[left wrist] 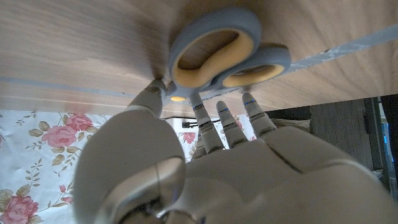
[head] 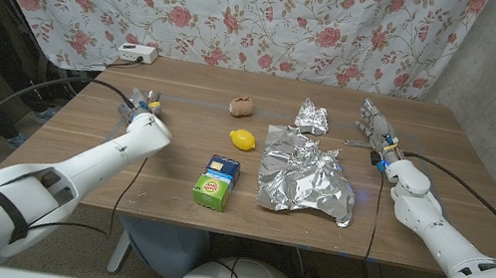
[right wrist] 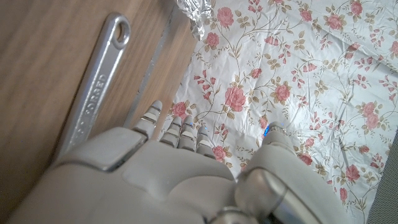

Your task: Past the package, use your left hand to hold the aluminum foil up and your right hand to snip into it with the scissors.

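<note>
Left hand (head: 144, 112) open by scissors (left wrist: 227, 50), right hand (head: 378, 133) open, empty beside wrench (right wrist: 93, 87); foil (head: 307, 177) flat on bench (head: 173, 162), uncut – nothing started

Crumpled foil (head: 307, 177) flat — scissors (left wrist: 227, 53) tabled

A wooden table (head: 187, 83) carries everything. A large crumpled sheet of aluminum foil (head: 307, 177) is spread right of centre, with a smaller foil piece (head: 312, 117) lying just beyond it. A blue and green package (head: 217, 181) stands near the front edge, left of the large sheet. A lemon (head: 242, 139) is placed just beyond the package, and a brownish object (head: 242, 108) lies farther back. Scissors (left wrist: 227, 53) with blue and yellow handles lie at the left side. A metal wrench (right wrist: 93, 84) lies at the right side. A white power strip (head: 136, 54) sits at the far left corner.
</note>
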You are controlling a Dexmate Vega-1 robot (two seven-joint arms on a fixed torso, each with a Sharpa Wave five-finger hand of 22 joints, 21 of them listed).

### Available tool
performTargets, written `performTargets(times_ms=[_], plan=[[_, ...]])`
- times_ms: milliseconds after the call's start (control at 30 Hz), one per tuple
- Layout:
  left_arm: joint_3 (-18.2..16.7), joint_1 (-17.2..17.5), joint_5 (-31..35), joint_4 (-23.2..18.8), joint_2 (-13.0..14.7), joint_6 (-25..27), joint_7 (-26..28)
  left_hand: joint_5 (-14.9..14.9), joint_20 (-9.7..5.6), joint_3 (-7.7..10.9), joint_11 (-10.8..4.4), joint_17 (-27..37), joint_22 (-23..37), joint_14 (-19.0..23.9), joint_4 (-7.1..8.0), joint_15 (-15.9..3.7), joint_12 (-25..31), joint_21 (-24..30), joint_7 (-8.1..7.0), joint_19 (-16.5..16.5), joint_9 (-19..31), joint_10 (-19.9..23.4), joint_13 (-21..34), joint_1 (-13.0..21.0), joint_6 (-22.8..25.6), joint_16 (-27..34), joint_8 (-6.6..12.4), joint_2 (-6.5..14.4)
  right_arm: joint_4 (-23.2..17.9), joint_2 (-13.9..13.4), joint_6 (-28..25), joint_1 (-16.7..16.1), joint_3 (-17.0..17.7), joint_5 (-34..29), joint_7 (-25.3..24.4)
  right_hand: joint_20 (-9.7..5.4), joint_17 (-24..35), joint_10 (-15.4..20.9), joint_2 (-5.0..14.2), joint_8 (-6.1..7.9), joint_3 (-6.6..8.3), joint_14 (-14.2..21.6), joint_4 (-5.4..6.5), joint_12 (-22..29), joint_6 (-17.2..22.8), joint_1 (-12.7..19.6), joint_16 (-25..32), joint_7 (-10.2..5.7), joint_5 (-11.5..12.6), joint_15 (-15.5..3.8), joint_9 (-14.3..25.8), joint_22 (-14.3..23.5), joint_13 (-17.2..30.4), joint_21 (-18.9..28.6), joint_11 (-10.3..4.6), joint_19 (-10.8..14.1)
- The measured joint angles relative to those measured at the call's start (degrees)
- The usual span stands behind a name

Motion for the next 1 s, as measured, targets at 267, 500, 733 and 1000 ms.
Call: performTargets(times_ms=[267, 500, 733, 1000], plan=[[0.37, -0.25, 0.04, 0.41, -0.28, -0.30, -0.27, 0.85, -0.50, -0.85, 0.81, 0.59, 0.00, 3.89, 1.32, -3.01, 0.88, 0.00, -0.51, 0.50, 0.00, 0.81, 0.00, 2.12, 2.11, 1.05, 0.00, -0.84, 0.03, -0.03, 0.06, 0.00, 0.12, 0.11, 0.00, 0.00, 0.00, 0.00, 0.00, 0.00, 0.00, 0.00, 0.00, 0.00, 0.00, 0.00, 0.00, 0.00, 0.00, 0.00, 0.00, 0.00, 0.00, 0.00, 0.00, 0.00], [0.40, 0.10, 0.08, -0.15, -0.22, -0.25, -0.26, 1.24, -0.81, -3.08, 0.81, 2.13, -0.16, 7.39, 2.22, -3.88, 0.88, 0.00, -1.25, 0.81, 0.01, 0.80, -0.07, 1.66, 3.46, 2.61, 0.00, -1.03, -0.08, -0.09, 0.06, 0.00, 0.15, 0.14, 0.00, 0.00, 0.00, 0.00, 0.00, 0.00, 0.00, 0.00, 0.00, 0.00, 0.00, 0.00, 0.00, 0.00, 0.00, 0.00, 0.00, 0.00, 0.00, 0.00, 0.00, 0.00], [0.39, 0.65, 0.31, -0.93, -0.11, 0.23, 0.52, 1.67, -0.92, -4.89, 0.81, 3.73, -0.16, 9.65, 2.45, -4.49, 0.88, 0.00, -1.57, 0.69, 0.01, 0.80, -0.13, 0.17, 5.22, 4.30, 0.00, -1.23, -0.29, -0.13, 0.06, -0.01, 0.15, 0.16, -0.01, 0.00, 0.00, 0.00, 0.00, 0.00, 0.00, 0.00, 0.00, 0.00, 0.00, 0.00, 0.00, 0.00, 0.00, 0.00, 0.00, 0.00, 0.00, 0.00, 0.00, 0.00], [0.30, 1.22, 1.10, -1.68, -0.04, 0.86, 2.09, 2.56, -0.91, -6.62, -0.42, 6.62, -0.03, 10.67, 2.14, -5.12, 0.89, -0.11, -2.70, 0.26, 0.02, 4.31, -0.13, -0.36, 9.05, 6.22, 0.00, -1.31, -0.62, -0.18, -0.11, -0.25, 0.19, 0.21, -0.18, 0.00, 0.00, 0.00, 0.00, 0.00, 0.00, 0.00, 0.00, 0.00, 0.00, 0.00, 0.00, 0.00, 0.00, 0.00, 0.00, 0.00, 0.00, 0.00, 0.00, 0.00]])
